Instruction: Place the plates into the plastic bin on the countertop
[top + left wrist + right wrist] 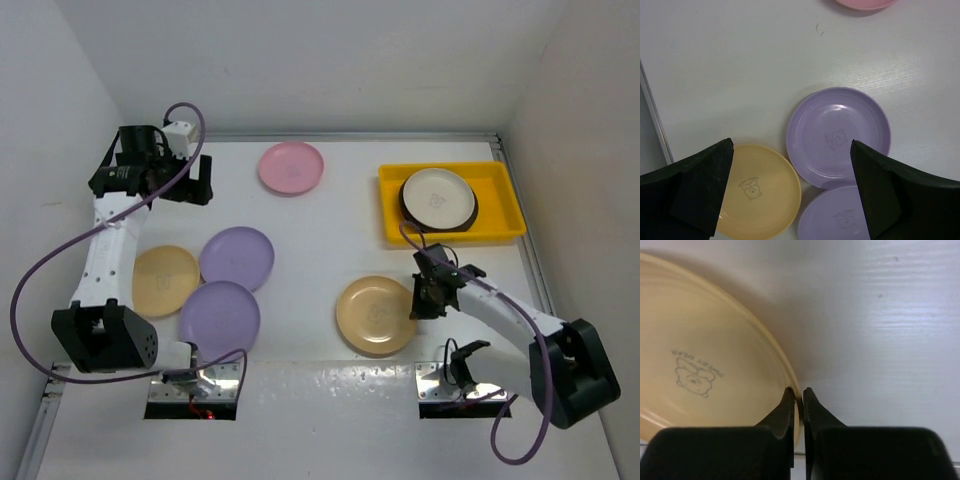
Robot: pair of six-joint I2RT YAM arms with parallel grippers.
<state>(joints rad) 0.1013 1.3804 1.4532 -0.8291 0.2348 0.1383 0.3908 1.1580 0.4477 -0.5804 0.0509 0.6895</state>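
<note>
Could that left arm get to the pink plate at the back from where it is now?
Probably yes. The left gripper hangs open on the same side of the table as the pink plate, with only bare countertop between them, and nothing lies on or against the plate.

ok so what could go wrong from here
The right gripper pinches only the thin rim of the tan plate, so the plate may tip or slip out when lifted. The yellow bin already holds a cream plate on a dark-rimmed plate, so the tan plate may land tilted on that stack.
</note>
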